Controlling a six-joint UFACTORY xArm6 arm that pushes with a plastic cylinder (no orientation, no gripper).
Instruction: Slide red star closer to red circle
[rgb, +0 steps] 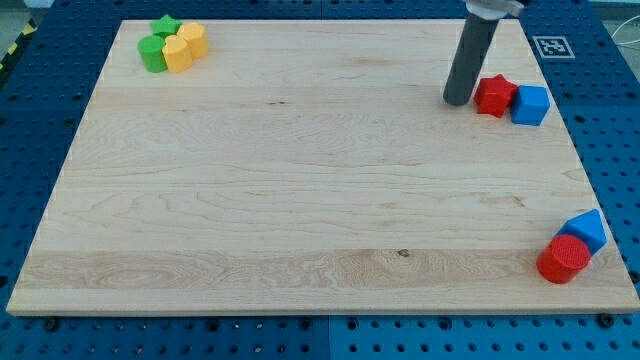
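Rod stood with my tip (458, 101) on the tabletop (300, 180), just left of the red star (493, 95); contact could not be confirmed. No pincer was fitted. Blue cube (530, 104) touched the star's right side. Red circle (563, 259) lay well below the star, against a blue block (586, 230).

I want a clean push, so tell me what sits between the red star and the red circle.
Nothing visible does. My tip stands just left of the red star, which touches a blue cube on its right. The bare board runs down to the red circle, with a blue block against its top.
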